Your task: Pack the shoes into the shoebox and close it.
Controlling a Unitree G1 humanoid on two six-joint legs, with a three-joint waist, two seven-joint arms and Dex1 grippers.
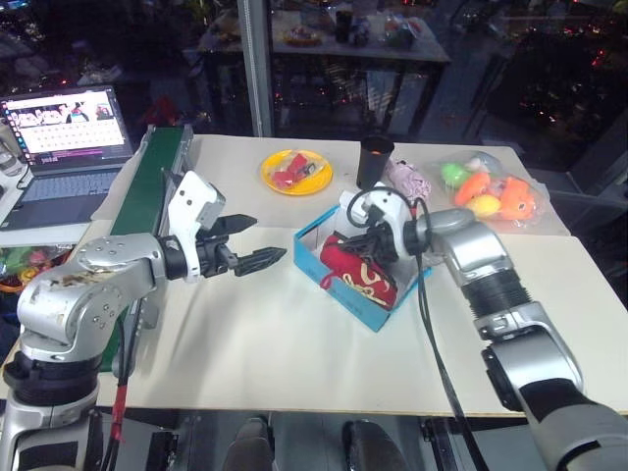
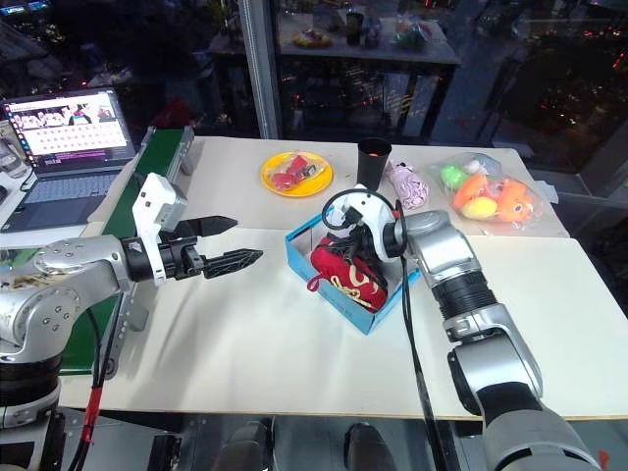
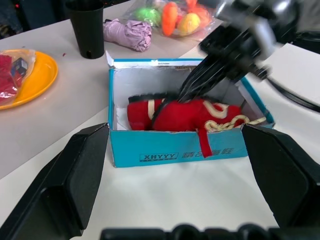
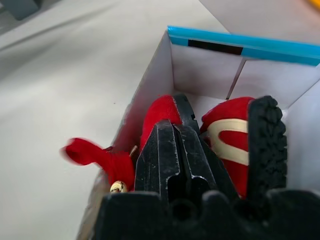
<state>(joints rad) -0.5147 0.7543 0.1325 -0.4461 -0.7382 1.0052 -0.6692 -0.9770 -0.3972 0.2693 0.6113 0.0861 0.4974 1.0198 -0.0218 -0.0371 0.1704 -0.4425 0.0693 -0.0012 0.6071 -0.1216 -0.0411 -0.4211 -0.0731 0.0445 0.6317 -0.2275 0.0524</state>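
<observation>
Our right gripper [image 3: 187,92], fingers pressed together and gripping nothing, pokes among the small red embroidered fabric shoes [image 3: 185,114] inside the bright blue cardboard shoebox [image 3: 175,149]; our left gripper [image 1: 257,242] hovers beside it, spread wide, empty.

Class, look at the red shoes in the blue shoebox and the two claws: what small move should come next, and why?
Probably lift the right claw straight out of the shoebox. Its fingers are shut and pressed down among the shoes, which already lie inside, though a red strap hangs over the near wall. The left claw waits open beside the box. Clearing the right claw would let the strap be tucked in.
</observation>
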